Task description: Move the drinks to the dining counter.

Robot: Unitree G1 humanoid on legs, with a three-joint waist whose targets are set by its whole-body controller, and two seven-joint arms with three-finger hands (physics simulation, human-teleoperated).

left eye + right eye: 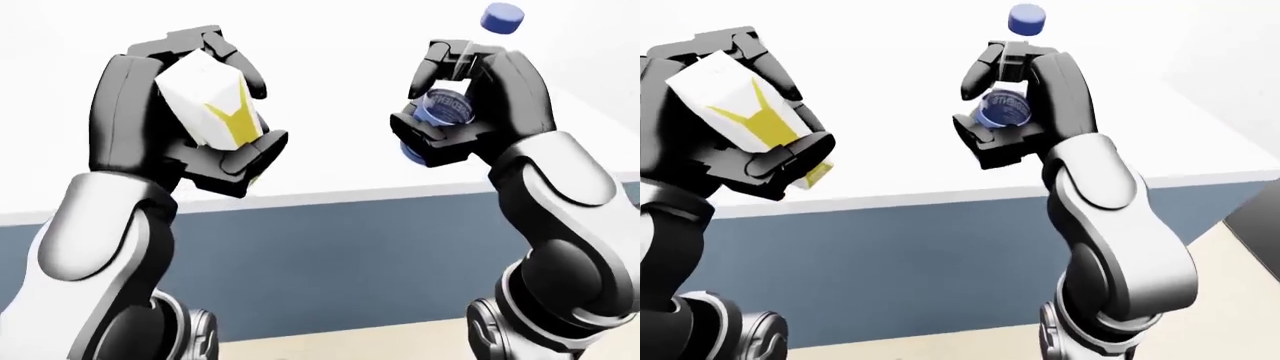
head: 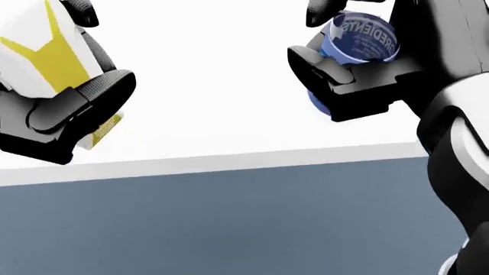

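- Gripping a white carton [image 1: 212,105] with a yellow Y-shaped mark, the left hand [image 1: 185,112] closes its black fingers around it at about 10 o'clock in the left-eye view, held up above the counter.
- The carton is tilted, its gabled top toward 11 o'clock; a small yellowish label patch shows at its lower end in the head view, the print too small to read.
- The right hand [image 1: 1025,112] wraps its fingers round a clear bottle [image 1: 450,105] with a blue label, at about 1 o'clock in the left-eye view.
- The bottle's blue cap [image 1: 1027,19] pokes out above the fingers at 12 o'clock in the right-eye view.
- On the blue label [image 2: 365,35] the head view shows white lettering, mirror-reversed, reading "…REDIENTS"; finer lines beneath are illegible.
- The white counter top [image 1: 900,142] lies beneath both hands, with its blue-grey side panel [image 1: 350,262] at 6 o'clock.
- A beige floor [image 1: 1240,270] shows at 4 o'clock in the right-eye view.
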